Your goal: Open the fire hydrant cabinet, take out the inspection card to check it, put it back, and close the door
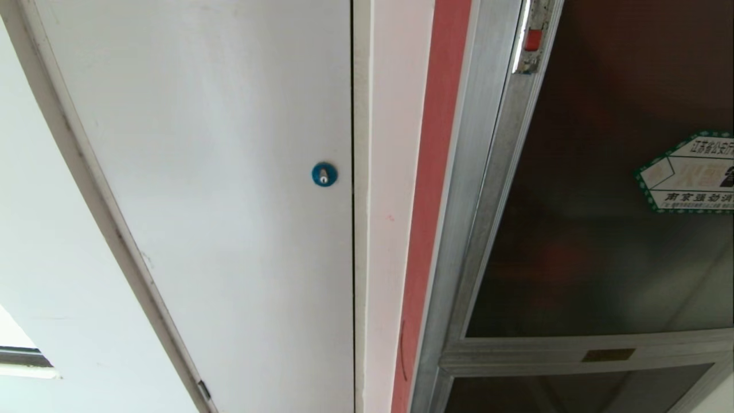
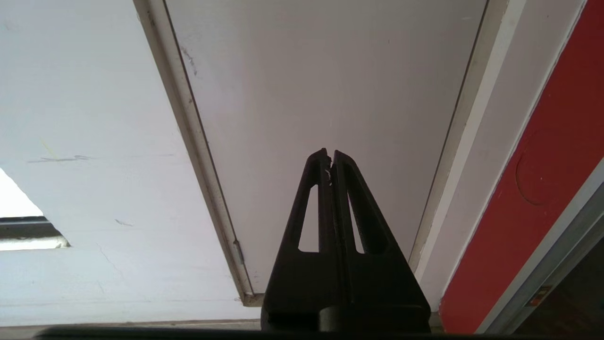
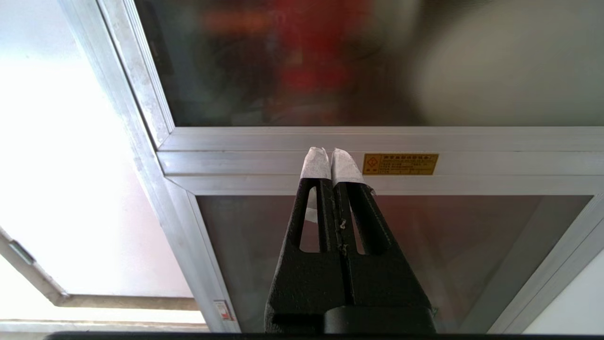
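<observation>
The fire hydrant cabinet (image 1: 459, 229) fills the right side of the head view, its aluminium frame beside a red strip. Its door (image 1: 602, 229), a dark glass pane with a green-bordered hexagonal sticker (image 1: 691, 172) and a small red latch (image 1: 533, 40), is closed. Red shapes show dimly through the glass (image 3: 302, 61). The inspection card is hidden. My right gripper (image 3: 330, 153), tips wrapped in white tape, is shut and empty, pointing at the frame's crossbar (image 3: 495, 163). Shut and empty too, my left gripper (image 2: 329, 153) faces the white panel (image 2: 330, 85). Neither arm shows in the head view.
A plain white panel (image 1: 218, 201) with a blue round lock (image 1: 324, 174) stands left of the cabinet. A small brass plate (image 3: 400, 164) sits on the crossbar, above a lower dark glass pane (image 3: 448, 245). White wall (image 1: 51, 287) lies further left.
</observation>
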